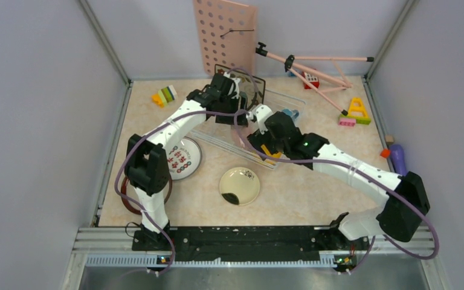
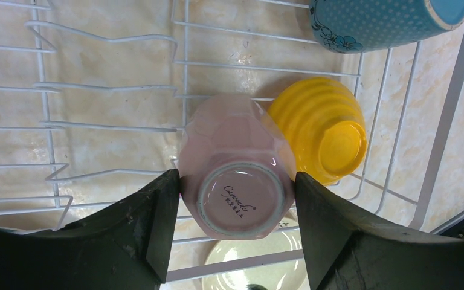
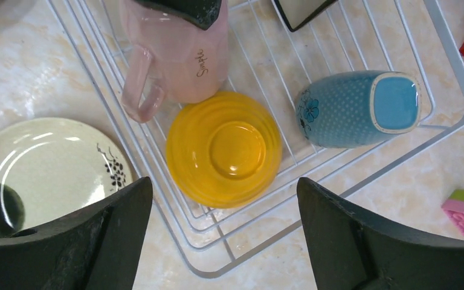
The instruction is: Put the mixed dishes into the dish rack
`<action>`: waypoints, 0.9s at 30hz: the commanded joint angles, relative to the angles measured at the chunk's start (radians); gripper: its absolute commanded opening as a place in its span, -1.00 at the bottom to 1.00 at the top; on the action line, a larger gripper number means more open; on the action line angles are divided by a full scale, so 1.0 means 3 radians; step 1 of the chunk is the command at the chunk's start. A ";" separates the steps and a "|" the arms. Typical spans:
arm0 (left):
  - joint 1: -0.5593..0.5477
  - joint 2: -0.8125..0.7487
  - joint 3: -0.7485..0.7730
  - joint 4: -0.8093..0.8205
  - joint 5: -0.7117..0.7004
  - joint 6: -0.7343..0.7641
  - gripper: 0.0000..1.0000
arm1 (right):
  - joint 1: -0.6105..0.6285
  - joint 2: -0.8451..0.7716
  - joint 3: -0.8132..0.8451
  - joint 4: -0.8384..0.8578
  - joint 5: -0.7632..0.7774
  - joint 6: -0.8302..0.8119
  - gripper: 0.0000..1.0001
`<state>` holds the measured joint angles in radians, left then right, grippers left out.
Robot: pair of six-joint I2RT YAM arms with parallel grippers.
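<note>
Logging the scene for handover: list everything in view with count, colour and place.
rack: 1, white wire, mid-table
pink cup: 1, pink, in rack
bowl: 1, yellow, bottom up in rack, beside pink cup
blue cup: 1, blue dotted, on its side in rack
square plate: 1, dark-rimmed, rack's far end
cream plate: 1, black blotch, table, near rack
dotted plate: 1, white, table, left
red-rimmed plate: 1, near-left edge
blocks: several, mixed colours, far side
pegboard: 1, pink, back wall
stand: 1, pink, back right
left tool: 1, black, shut on pink cup
right tool: 1, black, open above bowl
</note>
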<state>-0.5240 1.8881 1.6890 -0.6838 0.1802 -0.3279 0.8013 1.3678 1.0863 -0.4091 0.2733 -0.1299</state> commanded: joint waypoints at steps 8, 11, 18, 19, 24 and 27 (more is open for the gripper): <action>-0.0367 -0.0086 -0.0053 0.0274 0.0004 0.0829 -0.89 | -0.0714 -0.0646 -0.0501 0.0702 -0.1234 0.0915 0.66; -0.0424 -0.0084 -0.0046 0.0298 -0.0016 0.1142 -0.90 | -0.0761 -0.0655 -0.0460 0.0625 -0.1286 0.0895 0.67; -0.0476 -0.0163 -0.0137 0.0413 0.0159 0.1825 -0.71 | -0.0833 -0.0662 -0.0562 0.0810 -0.1562 0.0885 0.73; -0.0472 -0.0178 -0.0147 0.0433 0.0156 0.1859 -0.55 | -0.0850 -0.0683 -0.0587 0.0852 -0.1591 0.0899 0.73; -0.0463 -0.0310 -0.0189 0.0609 0.0119 0.1672 0.97 | -0.0911 -0.0735 -0.0614 0.0913 -0.1719 0.0857 0.77; -0.0458 -0.0488 -0.0254 0.0757 0.0035 0.1500 0.97 | -0.0912 -0.0789 -0.0654 0.0977 -0.1869 0.0742 0.80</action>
<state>-0.6548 1.8633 1.6291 -0.5491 0.1738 0.1730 0.5373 1.1820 0.8967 -0.1993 -0.2073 0.1295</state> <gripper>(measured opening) 0.985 0.894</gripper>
